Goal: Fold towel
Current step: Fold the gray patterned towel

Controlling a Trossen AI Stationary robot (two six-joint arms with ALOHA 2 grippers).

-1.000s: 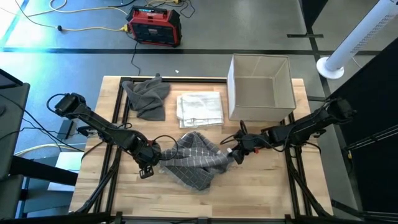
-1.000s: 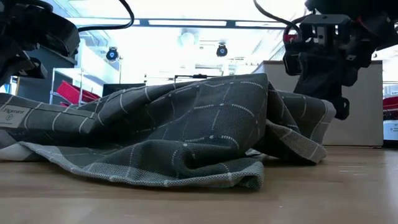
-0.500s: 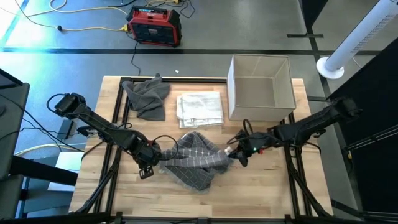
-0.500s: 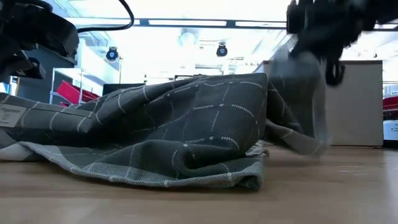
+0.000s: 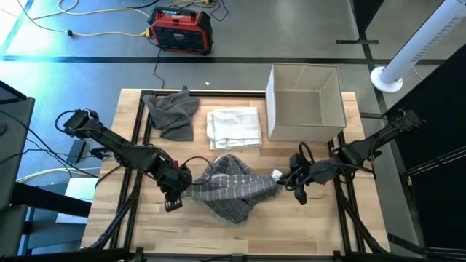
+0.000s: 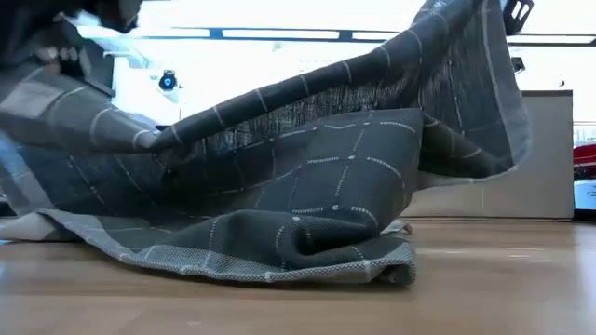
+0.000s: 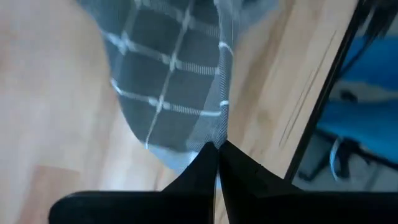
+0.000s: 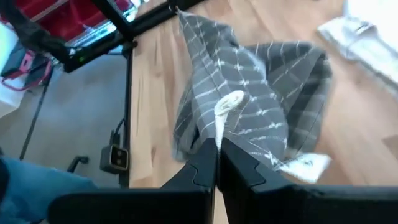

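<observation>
A grey checked woven towel (image 5: 231, 191) lies rumpled mid-table, pinched at opposite edges by the left gripper (image 5: 177, 191) and right gripper (image 5: 285, 180), both jaws clamped tight on cloth. Behind it sit a crumpled grey cloth (image 5: 172, 112), a folded white towel (image 5: 234, 127) and a beige box (image 5: 306, 102), nothing visible inside.

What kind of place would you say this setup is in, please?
Probably a robotics lab or workshop: a wooden table on a black frame, cables and a red power unit on the concrete floor, ceiling strip lights.
</observation>
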